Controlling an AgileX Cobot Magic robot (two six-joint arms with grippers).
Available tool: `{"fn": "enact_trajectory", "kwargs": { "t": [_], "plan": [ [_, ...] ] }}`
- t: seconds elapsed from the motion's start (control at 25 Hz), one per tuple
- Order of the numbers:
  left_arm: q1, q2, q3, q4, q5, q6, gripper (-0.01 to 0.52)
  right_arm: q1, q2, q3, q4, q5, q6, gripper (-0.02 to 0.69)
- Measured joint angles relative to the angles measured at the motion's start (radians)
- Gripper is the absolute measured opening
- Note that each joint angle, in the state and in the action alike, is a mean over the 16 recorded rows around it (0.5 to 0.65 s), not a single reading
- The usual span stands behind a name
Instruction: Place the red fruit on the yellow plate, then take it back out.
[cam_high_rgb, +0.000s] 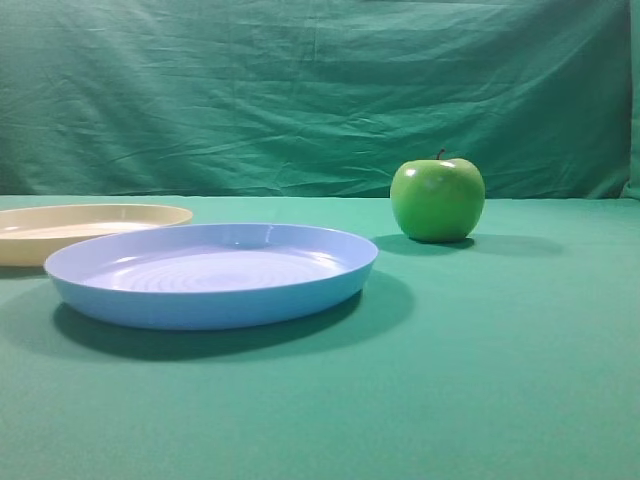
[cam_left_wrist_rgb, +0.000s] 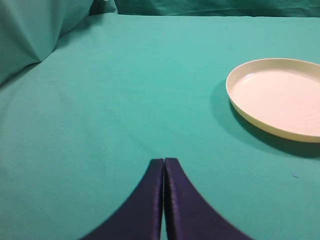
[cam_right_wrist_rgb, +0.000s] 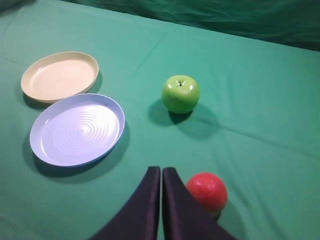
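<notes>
The red fruit (cam_right_wrist_rgb: 207, 192) sits on the desk (cam_right_wrist_rgb: 260, 100) just to the right of the right gripper (cam_right_wrist_rgb: 161, 172), whose dark, curved fingers are pressed together with nothing between them; judging from that, the pick has not begun and the fingers would have to part before they could close around the fruit. The fruit looks round, with a slightly dimpled skin and a soft sheen, and its cream-yellow side is not visible from here. It lies well apart from the yellow plate (cam_right_wrist_rgb: 60, 76), a shallow round plastic dish with a low rim, which is empty and touches or nearly touches the light blue plate (cam_right_wrist_rgb: 77, 129) of the same shape, whose floor shows faint concentric rings. The green apple (cam_right_wrist_rgb: 180, 93), glossy and stemmed, stands farther back than the red fruit, a likely decoy to steer around. The left gripper (cam_left_wrist_rgb: 164, 161) hovers over bare green cloth with its fingers together too, empty, the yellow plate near its right, which suggests it is parked clear of the work. The desk is covered in a matte green fabric, wrinkled on the backdrop (cam_high_rgb: 300, 90), which gives a soft, non-slip surface where the fruit should not roll far.
</notes>
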Motion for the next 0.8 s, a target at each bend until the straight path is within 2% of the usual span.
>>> {"fn": "enact_trajectory", "kwargs": {
  "t": [0.32,0.8],
  "plan": [
    [0.0,0.0,0.0,0.0,0.0,0.0,0.0,-0.07,-0.11,0.123,-0.026,-0.154,0.008,0.0],
    [0.0,0.0,0.0,0.0,0.0,0.0,0.0,-0.213,-0.311,0.5,-0.036,-0.434,0.01,0.0]
  ]
}}
